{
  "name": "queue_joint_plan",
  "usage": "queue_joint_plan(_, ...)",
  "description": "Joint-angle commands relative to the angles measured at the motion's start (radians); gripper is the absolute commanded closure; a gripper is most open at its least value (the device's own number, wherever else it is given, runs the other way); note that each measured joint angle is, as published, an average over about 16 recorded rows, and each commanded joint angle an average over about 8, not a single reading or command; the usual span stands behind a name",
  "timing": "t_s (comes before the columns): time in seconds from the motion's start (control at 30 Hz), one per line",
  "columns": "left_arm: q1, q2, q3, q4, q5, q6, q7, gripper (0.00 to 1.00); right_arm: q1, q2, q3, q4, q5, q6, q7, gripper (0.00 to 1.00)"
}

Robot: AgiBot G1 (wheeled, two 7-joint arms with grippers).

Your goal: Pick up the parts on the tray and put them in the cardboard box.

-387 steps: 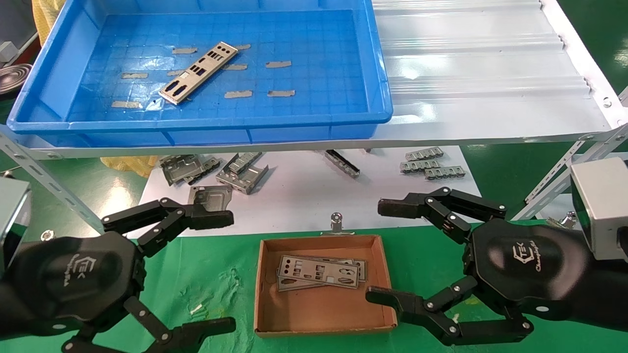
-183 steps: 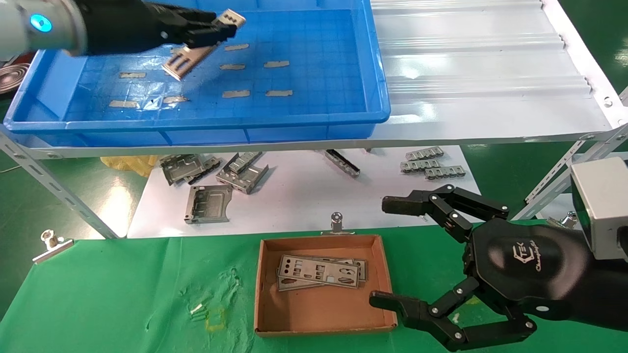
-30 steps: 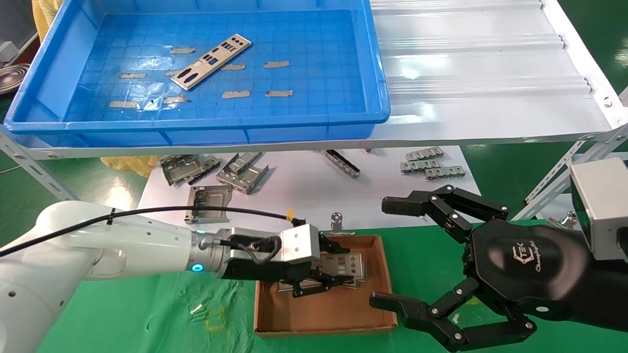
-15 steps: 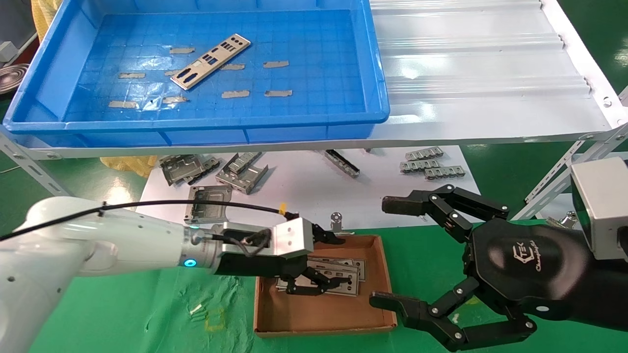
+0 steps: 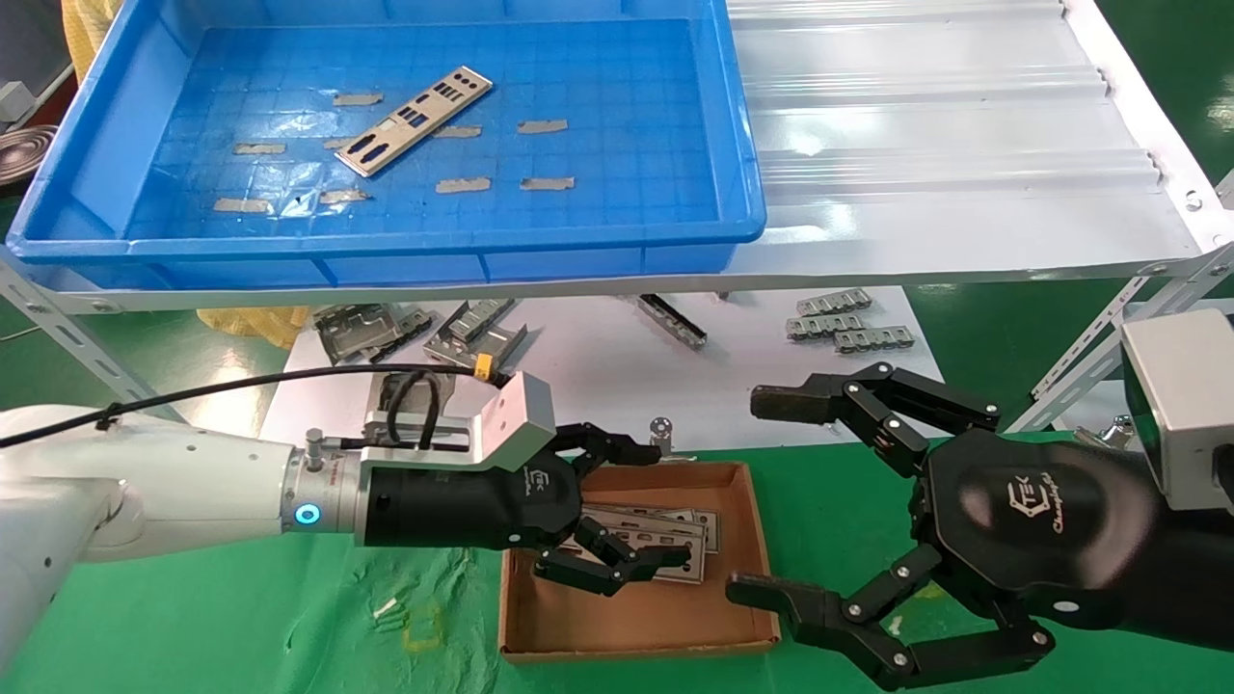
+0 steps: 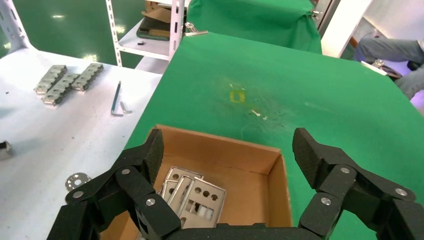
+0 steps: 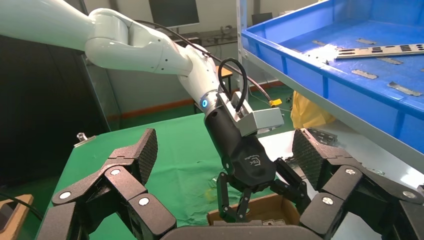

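Open left hand [image 6: 227, 165] above cardboard box [image 6: 250, 159]

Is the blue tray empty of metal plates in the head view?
No: one silver plate lies slantwise on the floor of the blue tray, among small grey tape strips.

I count one thin silver punched metal plate [image 5: 414, 120] in the single bright blue plastic tray [image 5: 742, 193], and one brown cardboard box [image 5: 636, 617].
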Motion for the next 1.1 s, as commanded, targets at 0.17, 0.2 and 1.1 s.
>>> queue_joint_plan(0.17, 0.007, -0.009, -0.004, -0.019, -0.003, -0.004, -0.002, 0.00, 0.000, 0.000, 0.000, 0.000, 0.000, 0.000, 0.000, 0.00)
queue_joint_plan(0.2, 0.011, -0.014, -0.007, -0.030, -0.006, -0.005, -0.006, 0.00, 0.000, 0.000, 0.000, 0.000, 0.000, 0.000, 0.000, 0.00)
queue_joint_plan(1.1, 0.213, -0.303, -0.189, -0.534, -0.164, -0.015, -0.236, 0.00, 0.000, 0.000, 0.000, 0.000, 0.000, 0.000, 0.000, 0.00)
